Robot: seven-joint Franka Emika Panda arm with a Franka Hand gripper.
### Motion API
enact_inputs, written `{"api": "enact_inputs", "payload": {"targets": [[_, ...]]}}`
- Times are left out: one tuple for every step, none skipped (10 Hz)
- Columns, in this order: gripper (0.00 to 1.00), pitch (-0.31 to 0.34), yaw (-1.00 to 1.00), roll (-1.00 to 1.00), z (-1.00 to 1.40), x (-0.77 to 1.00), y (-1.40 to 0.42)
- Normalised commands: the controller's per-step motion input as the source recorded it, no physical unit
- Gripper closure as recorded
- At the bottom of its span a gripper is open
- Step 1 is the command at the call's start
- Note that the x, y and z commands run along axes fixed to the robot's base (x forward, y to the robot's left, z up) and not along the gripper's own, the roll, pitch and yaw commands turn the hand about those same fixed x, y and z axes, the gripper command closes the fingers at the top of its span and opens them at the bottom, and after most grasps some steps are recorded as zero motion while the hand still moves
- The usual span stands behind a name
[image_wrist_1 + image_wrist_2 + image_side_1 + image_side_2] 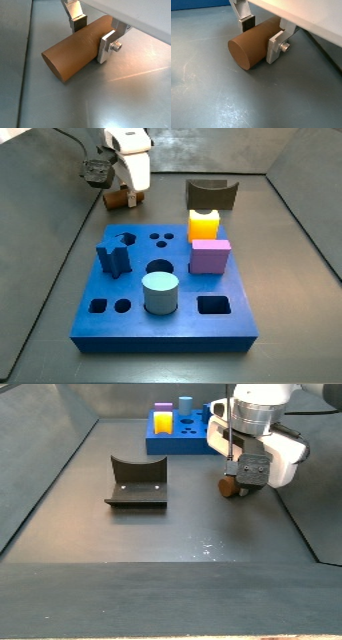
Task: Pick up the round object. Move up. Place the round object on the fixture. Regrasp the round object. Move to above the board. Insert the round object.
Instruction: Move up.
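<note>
We're down low on the tabletop with the tool straddling the peg, which lies flat on its side. Its long axis runs crosswise to the line between the two fingers, so each plate faces a curved flank, and in both wrist views most of the peg's length sticks out toward the camera with one round end face in plain sight. The tool sits near the far end of the peg rather than at its middle. The near finger lies flush on the wood; the far pad meets the opposite flank. We judge the tool clamped on the peg, with no gap showing on either side.

The peg looks to be resting on the surface, so the lift comes next by our reading. In a side view the bracket stands well apart from the tool, and the blue board sits behind.
</note>
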Motion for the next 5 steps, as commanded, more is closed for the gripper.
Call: {"api": "enact_inputs", "payload": {"targets": [[1.0, 0.0, 0.0, 0.0, 1.0, 0.0, 0.0], [1.0, -0.013, -0.04, 0.0, 1.0, -0.01, 0.0], [1.0, 0.035, -0.04, -0.01, 1.0, -0.03, -0.01], [1.0, 0.074, -0.04, -0.01, 0.91, -0.03, -0.01], [1.0, 0.084, -0.03, -0.02, 0.76, -0.03, 0.0]]}}
